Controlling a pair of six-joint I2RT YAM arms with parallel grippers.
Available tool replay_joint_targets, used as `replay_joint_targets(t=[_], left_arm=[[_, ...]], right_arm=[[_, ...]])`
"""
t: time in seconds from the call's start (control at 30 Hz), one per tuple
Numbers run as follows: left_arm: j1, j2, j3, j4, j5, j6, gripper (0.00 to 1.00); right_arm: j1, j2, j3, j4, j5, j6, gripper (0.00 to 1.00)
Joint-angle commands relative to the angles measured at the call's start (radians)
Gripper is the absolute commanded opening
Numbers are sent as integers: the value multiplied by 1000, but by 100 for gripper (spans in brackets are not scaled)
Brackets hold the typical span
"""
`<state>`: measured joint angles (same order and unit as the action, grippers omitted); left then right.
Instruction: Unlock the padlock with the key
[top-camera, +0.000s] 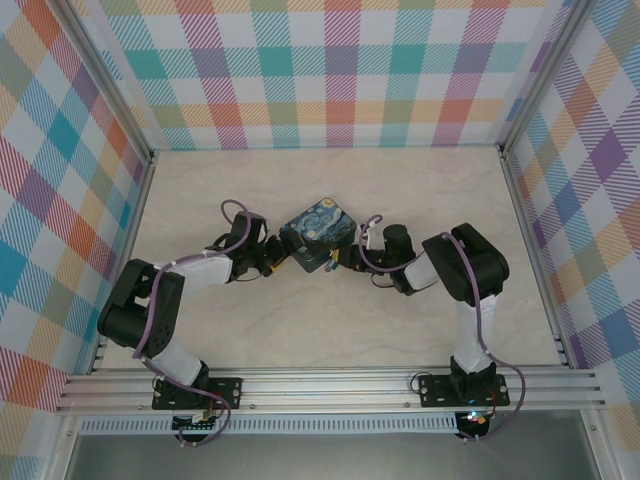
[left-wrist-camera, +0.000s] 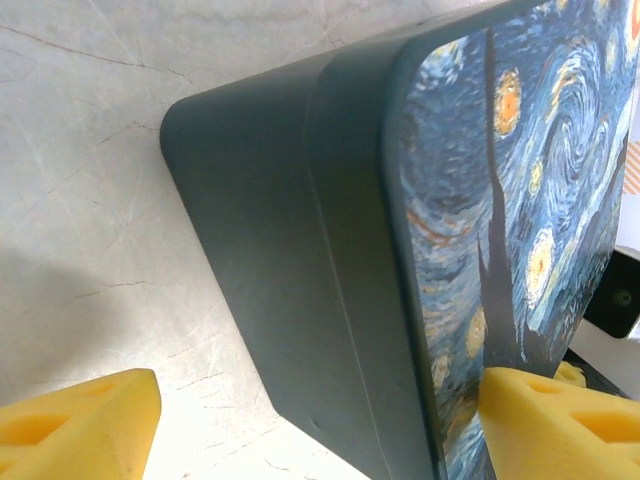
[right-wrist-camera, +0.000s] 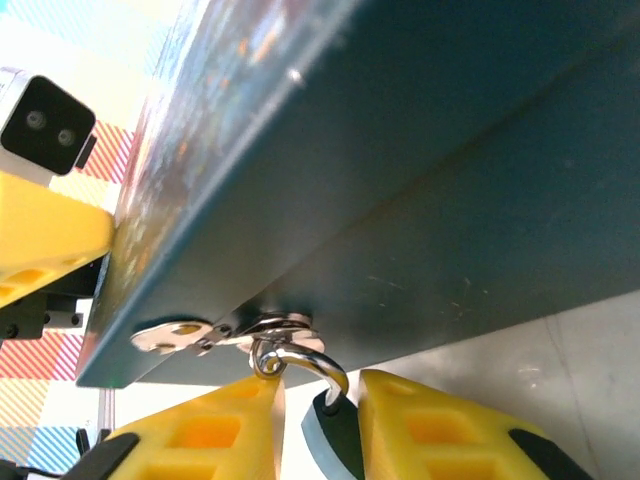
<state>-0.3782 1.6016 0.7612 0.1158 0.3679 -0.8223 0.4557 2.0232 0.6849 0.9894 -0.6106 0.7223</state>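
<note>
The blue padlock (right-wrist-camera: 335, 440) hangs by its silvery shackle (right-wrist-camera: 310, 362) from the metal hasp (right-wrist-camera: 200, 333) on the side of the night-sky box (top-camera: 318, 232). In the right wrist view my right gripper (right-wrist-camera: 320, 390) is closed around the padlock's body, which presses against one yellow finger with a thin gap to the other. My left gripper (left-wrist-camera: 320, 420) is open at the box's other side, its fingers (left-wrist-camera: 90, 420) wide apart astride a corner of the box (left-wrist-camera: 300, 250). The key is out of view.
The box stands mid-table between both grippers, the left gripper (top-camera: 272, 262) at its left side and the right gripper (top-camera: 345, 258) at its right. Pale marble tabletop (top-camera: 330, 330) lies around it, bounded by checked walls and a metal rail at the near edge.
</note>
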Motion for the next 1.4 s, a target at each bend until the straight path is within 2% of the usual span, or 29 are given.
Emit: replay_joint_targets(t=[0.0, 0.23, 0.43, 0.97, 1.37], left_arm=[[-14, -9, -35, -64, -35, 0, 81], [-14, -24, -47, -64, -46, -4, 81], [-14, -28, -47, -70, -62, -6, 81], [-14, -31, -62, -82, -86, -4, 81], [-11, -44, -82, -84, -125, -3, 84]], right_arm=[[15, 38, 24, 6, 32, 14, 24], [15, 46, 13, 44, 72, 34, 11], [14, 10, -14, 19, 111, 20, 6], [-7, -55, -31, 39, 141, 84, 3], [-18, -156, -30, -63, 181, 32, 3]])
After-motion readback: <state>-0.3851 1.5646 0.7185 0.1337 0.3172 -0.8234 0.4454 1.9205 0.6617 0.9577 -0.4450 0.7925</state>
